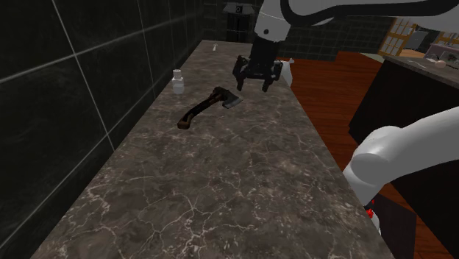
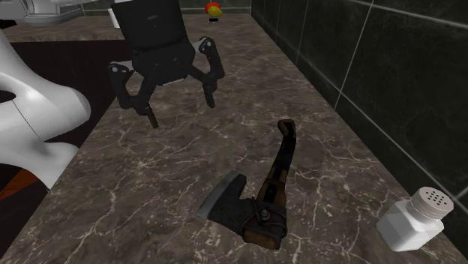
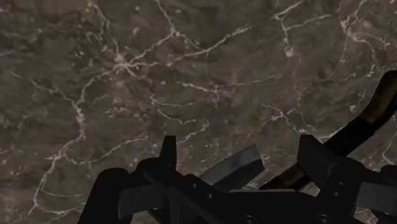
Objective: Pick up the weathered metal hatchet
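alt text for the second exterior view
A black robot hand hovers open over a dark marble counter, not touching the hatchet lying flat nearby, grey head toward the camera. A white shaker stands beside the hatchet, near the dark tiled wall.

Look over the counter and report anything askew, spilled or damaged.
Nothing stands out. The hatchet lies flat on the veined counter, worn-looking but whole. The white shaker stands upright by the wall, with nothing spilled. The open gripper hangs above the counter near the hatchet's head.

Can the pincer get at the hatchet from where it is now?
Probably yes: the open pincer hovers over the counter just beside the hatchet, nothing between them; the shaker stands clear beyond it.
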Motion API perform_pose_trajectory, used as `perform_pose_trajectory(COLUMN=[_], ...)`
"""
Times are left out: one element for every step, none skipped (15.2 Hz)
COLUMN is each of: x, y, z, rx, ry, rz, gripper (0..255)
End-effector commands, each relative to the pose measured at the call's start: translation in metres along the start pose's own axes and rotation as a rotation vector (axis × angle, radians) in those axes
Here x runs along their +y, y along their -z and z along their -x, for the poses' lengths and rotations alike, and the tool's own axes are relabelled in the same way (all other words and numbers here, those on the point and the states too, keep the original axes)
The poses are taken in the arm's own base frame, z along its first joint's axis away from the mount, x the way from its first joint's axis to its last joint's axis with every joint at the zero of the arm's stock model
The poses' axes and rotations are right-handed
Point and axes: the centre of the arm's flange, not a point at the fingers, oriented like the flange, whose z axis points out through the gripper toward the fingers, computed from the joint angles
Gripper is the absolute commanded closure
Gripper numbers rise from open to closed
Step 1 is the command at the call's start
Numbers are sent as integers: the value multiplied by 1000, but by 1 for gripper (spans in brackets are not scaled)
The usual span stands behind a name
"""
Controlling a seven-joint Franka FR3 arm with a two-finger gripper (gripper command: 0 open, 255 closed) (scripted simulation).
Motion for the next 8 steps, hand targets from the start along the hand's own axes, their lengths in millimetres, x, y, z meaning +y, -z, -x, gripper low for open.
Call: perform_pose_trajectory(x=[-26, -38, -50, -61, -73, -83, -94, -104], y=[-13, -18, -24, -29, -34, -40, -45, -50], z=[-2, -5, -9, -14, -20, -26, -33, -40], rx=[1, 2, 3, 4, 5, 6, 7, 7], ry=[-129, -187, -246, -305, -364, -422, -481, -540], rz=[3, 5, 7, 9, 11, 13, 15, 18], gripper=[0, 0, 0, 0, 0, 0, 0, 0])
